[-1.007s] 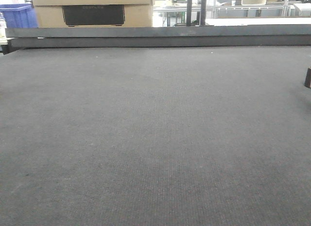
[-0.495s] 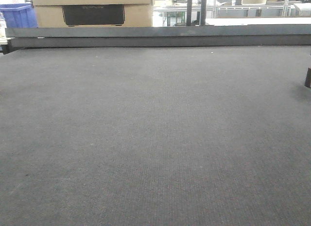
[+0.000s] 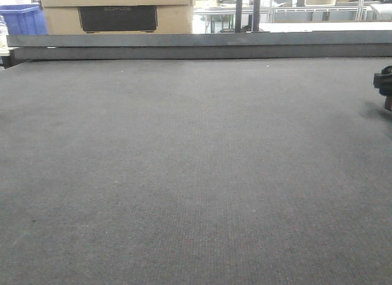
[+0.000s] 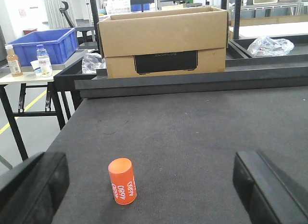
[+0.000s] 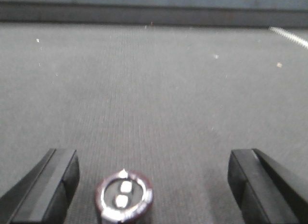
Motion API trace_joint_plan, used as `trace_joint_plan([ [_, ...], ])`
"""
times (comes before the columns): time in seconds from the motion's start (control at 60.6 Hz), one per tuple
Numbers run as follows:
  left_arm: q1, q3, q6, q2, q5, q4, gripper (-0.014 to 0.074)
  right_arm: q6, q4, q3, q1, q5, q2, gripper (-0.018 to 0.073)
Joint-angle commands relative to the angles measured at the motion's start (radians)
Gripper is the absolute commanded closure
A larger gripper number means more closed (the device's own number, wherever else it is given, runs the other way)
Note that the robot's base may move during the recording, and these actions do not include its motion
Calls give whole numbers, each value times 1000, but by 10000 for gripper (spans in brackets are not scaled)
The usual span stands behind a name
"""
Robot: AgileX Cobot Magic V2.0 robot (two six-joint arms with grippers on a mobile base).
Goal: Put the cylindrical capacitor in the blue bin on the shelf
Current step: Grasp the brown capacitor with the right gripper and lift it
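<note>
The cylindrical capacitor [image 5: 124, 197] stands upright on the dark felt table [image 5: 154, 89], dark brown with a silver top. It sits between the fingers of my right gripper [image 5: 154, 195], nearer the left finger [image 5: 45, 190], touching neither. That gripper is open. In the front view the capacitor [image 3: 388, 103] shows at the right edge, with part of the right gripper [image 3: 384, 81] just above it. My left gripper [image 4: 151, 190] is open and low over the table, with an orange cylinder [image 4: 122, 180] standing between its fingers. The steel shelf is in view in the background.
A cardboard box [image 4: 163, 41] sits behind the table's raised back rail [image 4: 192, 82]. A blue crate [image 4: 41, 43] and bottles [image 4: 44, 60] stand on a side table to the left. A clear plastic bag [image 4: 269, 45] lies at the back right.
The right gripper has come into the front view at the right edge, just above the capacitor. The capacitor has not moved.
</note>
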Motion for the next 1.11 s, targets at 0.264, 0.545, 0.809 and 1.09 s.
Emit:
trace_joint_plan([
  [0.264, -7, 1, -1, 4, -13, 2, -6, 0, -9, -8, -5, 7, 21, 286],
  [0.545, -7, 1, -1, 4, -13, 2, -6, 0, -9, -8, -5, 26, -2, 642],
  [0.809, -7, 9, -1, 89, -38, 2, -6, 0, -17, 17, -3, 103, -258, 691],
  [1.09, -7, 71, -1, 375, -346, -10, -6, 0, -17, 21, -3, 396, -654, 691],
])
